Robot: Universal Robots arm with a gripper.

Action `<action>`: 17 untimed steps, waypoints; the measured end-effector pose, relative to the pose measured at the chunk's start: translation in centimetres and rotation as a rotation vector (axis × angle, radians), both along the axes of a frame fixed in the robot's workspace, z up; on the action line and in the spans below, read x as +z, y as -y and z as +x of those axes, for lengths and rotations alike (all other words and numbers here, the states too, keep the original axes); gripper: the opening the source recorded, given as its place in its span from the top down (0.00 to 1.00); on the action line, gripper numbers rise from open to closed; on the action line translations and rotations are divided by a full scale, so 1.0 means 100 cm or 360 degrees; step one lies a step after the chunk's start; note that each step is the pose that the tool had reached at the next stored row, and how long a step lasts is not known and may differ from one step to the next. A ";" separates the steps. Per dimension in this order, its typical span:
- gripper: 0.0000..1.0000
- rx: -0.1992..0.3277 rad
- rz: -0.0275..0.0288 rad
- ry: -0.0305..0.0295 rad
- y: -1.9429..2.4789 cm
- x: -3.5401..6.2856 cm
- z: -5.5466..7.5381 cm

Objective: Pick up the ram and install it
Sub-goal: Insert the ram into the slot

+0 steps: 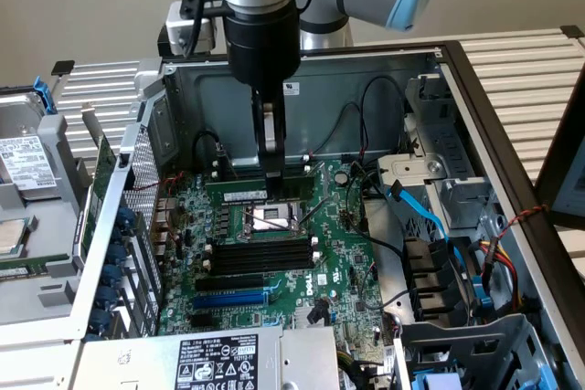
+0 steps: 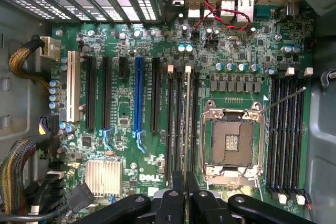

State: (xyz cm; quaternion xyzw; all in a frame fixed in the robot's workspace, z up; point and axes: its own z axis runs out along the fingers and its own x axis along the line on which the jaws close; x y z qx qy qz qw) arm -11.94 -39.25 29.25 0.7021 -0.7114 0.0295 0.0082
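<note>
Gripping the ram [image 1: 239, 193] edge-up, the end effector [image 1: 272, 178] is clamped on it at the black memory slots [image 2: 171, 114] just beside the CPU socket [image 1: 274, 218] on the Dell motherboard [image 1: 331, 271].

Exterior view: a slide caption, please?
End effector grips the ram over the motherboard inside an open computer case.

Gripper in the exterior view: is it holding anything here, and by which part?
Yes. The gripper is shut on the long, thin green circuit-board ram stick with a white label, pinching its upper long edge at about mid-length.
</note>
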 end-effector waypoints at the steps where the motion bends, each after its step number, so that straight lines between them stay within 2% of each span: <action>1: 0.87 0.0000 -0.00002 -0.00002 0.0002 -0.0015 0.000; 17: 0.87 -0.0002 -0.00001 -0.00001 0.0037 -0.0281 0.000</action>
